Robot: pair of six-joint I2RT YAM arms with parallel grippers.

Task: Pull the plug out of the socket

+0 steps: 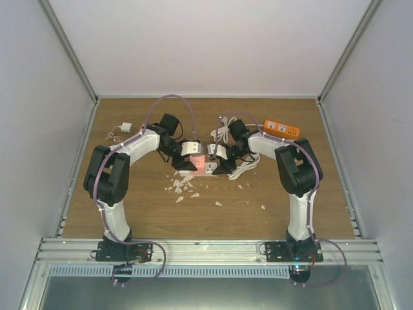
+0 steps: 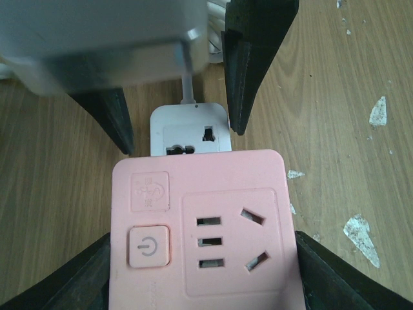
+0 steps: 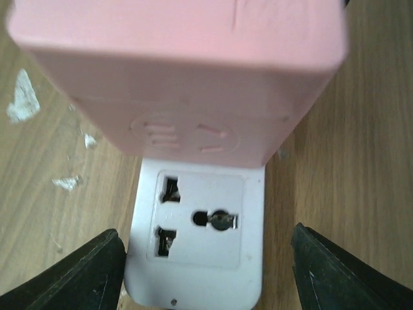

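A pink plug adapter (image 1: 199,164) with a power button sits at the table's middle, between the two arms. My left gripper (image 2: 203,258) is shut on the pink adapter (image 2: 200,226), one finger on each side. Beneath it lies a white socket strip (image 3: 197,232). My right gripper (image 3: 206,271) is open and straddles the strip; the left finger is at its edge and the right finger stands off it. In the right wrist view the adapter (image 3: 187,71) covers the strip's far end. Its pins are hidden. The strip also shows in the left wrist view (image 2: 190,132).
An orange power strip (image 1: 281,128) lies at the back right, with coiled white cable (image 1: 221,134) near it. A small white charger (image 1: 125,127) lies at the back left. White flakes (image 1: 184,187) are scattered on the wooden table (image 1: 142,213) in front of the grippers.
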